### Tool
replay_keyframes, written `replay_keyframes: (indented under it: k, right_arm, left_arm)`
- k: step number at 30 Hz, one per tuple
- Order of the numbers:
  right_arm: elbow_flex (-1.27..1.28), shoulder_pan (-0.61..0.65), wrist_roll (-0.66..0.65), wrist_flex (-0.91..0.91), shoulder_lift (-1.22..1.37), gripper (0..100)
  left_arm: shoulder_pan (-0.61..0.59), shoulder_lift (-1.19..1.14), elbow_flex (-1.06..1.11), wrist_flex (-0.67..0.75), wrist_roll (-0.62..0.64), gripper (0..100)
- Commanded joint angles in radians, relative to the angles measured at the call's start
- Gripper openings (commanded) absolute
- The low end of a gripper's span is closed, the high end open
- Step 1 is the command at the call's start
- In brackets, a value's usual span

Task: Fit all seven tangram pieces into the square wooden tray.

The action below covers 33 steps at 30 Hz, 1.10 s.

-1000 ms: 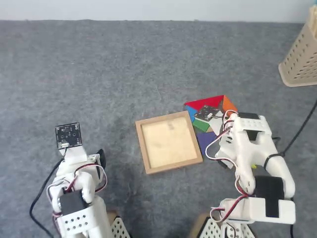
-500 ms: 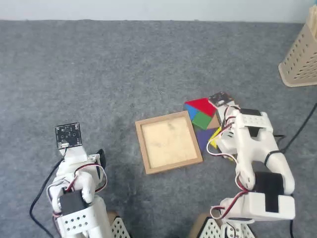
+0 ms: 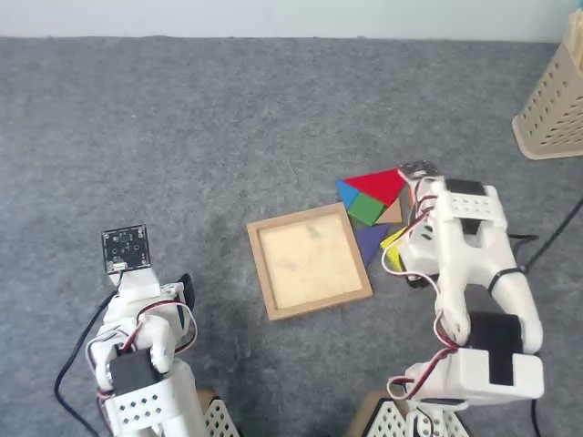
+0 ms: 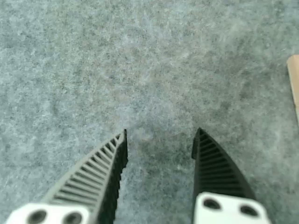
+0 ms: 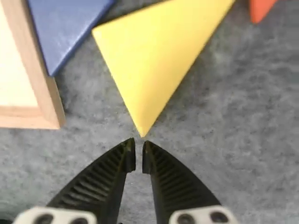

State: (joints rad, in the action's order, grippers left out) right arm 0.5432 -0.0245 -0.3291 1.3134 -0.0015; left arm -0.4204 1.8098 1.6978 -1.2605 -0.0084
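- My right end effector is pinched shut, empty, its tips just short of the flat yellow triangle.
- Lower left in the high view, my left end effector gapes above the grey surface.

- The yellow triangle lay flat on the grey carpet.
- The right gripper sat just off the triangle's sharpest corner, its fingers nearly together and gripping nothing.
- A blue piece lay between the triangle and the wooden tray.
- An orange piece lay near the triangle's opposite side.
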Motion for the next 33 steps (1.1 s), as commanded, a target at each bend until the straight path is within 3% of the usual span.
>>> replay_keyframes:
  k: [1,6,12,14,22,33]
  right_arm:
    - [-0.115,-0.045,0.075,0.024,-0.035,1.7]
    - [-0.238,0.047,0.192,0.022,-0.021,2.1]
    - [-0.292,0.239,0.256,0.012,0.105,19.4]
    - [-0.298,0.265,0.261,-0.016,0.157,20.9]
    - [-0.302,0.189,0.322,-0.114,0.251,21.0]
    - [-0.299,0.171,0.322,-0.042,0.248,21.0]
  left_arm:
    - [0.002,0.015,-0.013,-0.005,-0.005,22]
    - [0.002,0.015,-0.013,-0.005,-0.005,22]
    - [0.002,0.015,-0.013,-0.005,-0.005,22]
    - [0.002,0.015,-0.013,-0.005,-0.005,22]
    - [0.002,0.015,-0.013,-0.005,-0.005,22]
    - [0.002,0.015,-0.013,-0.005,-0.005,22]
